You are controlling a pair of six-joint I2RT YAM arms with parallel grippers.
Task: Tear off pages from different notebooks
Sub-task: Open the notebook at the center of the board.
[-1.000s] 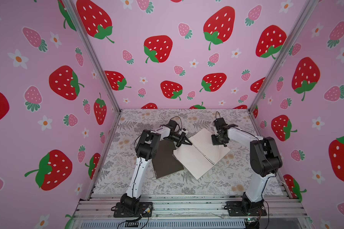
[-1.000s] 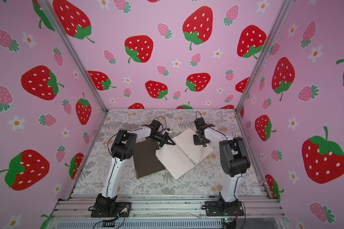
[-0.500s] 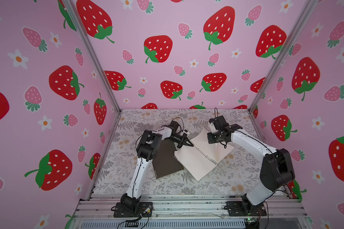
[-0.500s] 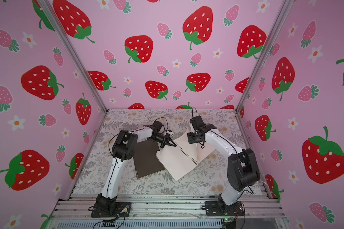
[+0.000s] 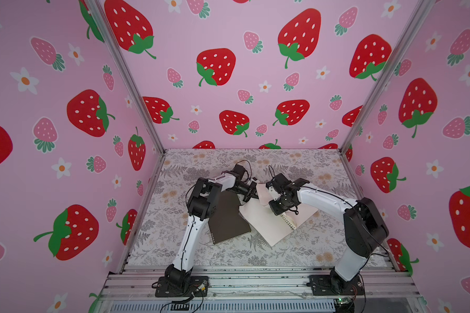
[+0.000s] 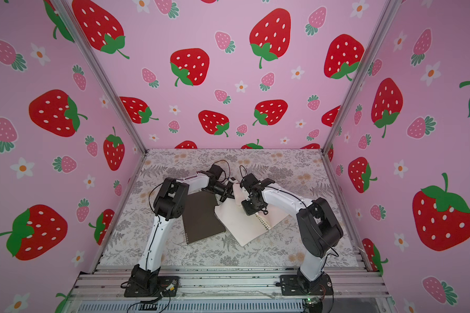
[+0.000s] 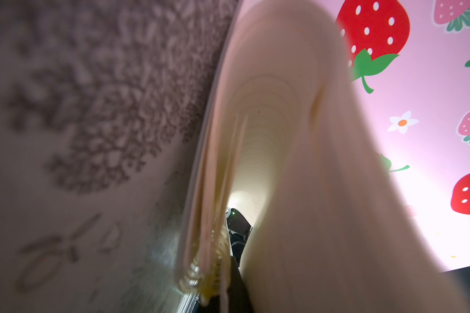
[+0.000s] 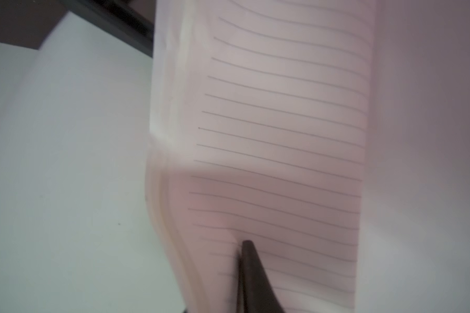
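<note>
Right gripper has swung toward the closed left gripper, curling a lined page over the open notebook. Its grip on the page cannot be told.

Robot test booth: strawberry-print walls, aluminium frame, floral tabletop.

I see a dark brown-grey notebook at nine o'clock of the cream notebook, white pages ruled grey, pink strawberry-print walls, and a grey-and-tan floral table.
</note>
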